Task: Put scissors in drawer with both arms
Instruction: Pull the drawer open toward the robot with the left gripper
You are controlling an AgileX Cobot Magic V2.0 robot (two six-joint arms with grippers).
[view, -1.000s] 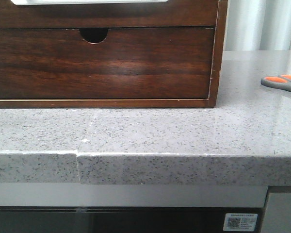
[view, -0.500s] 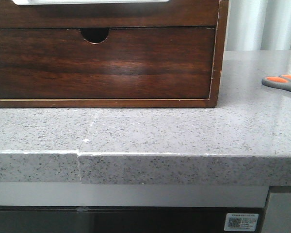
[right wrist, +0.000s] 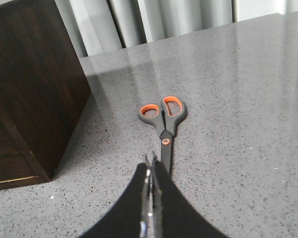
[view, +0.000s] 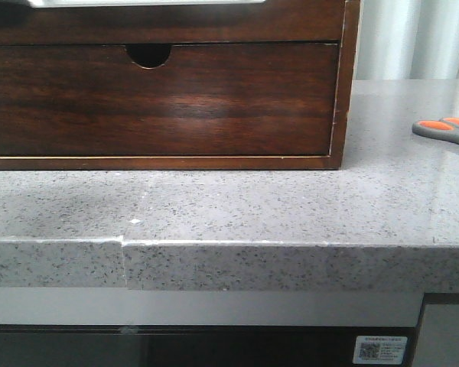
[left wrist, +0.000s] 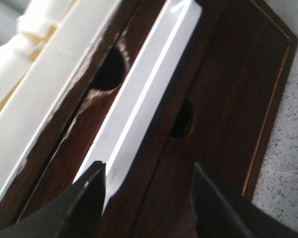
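Note:
The scissors (view: 444,130), grey handles lined in orange, lie flat on the grey counter at the far right. In the right wrist view they (right wrist: 163,116) lie just ahead of my right gripper (right wrist: 151,161), which is shut and empty, its tips beside the blade. The drawer (view: 176,23) is the shallow dark wood front at the top of the wooden cabinet, with a white strip at its upper edge. In the left wrist view my left gripper (left wrist: 149,193) is open, its jaws on either side of the drawer front (left wrist: 156,134) beside the white interior (left wrist: 144,94). Only a blurred part of my left gripper shows in the front view, at the top left.
Below the drawer is a taller drawer front with a half-round notch (view: 148,53). The cabinet (right wrist: 35,89) stands to the left of the scissors. The counter's front edge (view: 229,264) has a seam at the left. Grey curtains hang behind the counter.
The white strip at the cabinet's top looks a little thinner. A faint shadow has come over the counter at the front left. The scissors have not moved.

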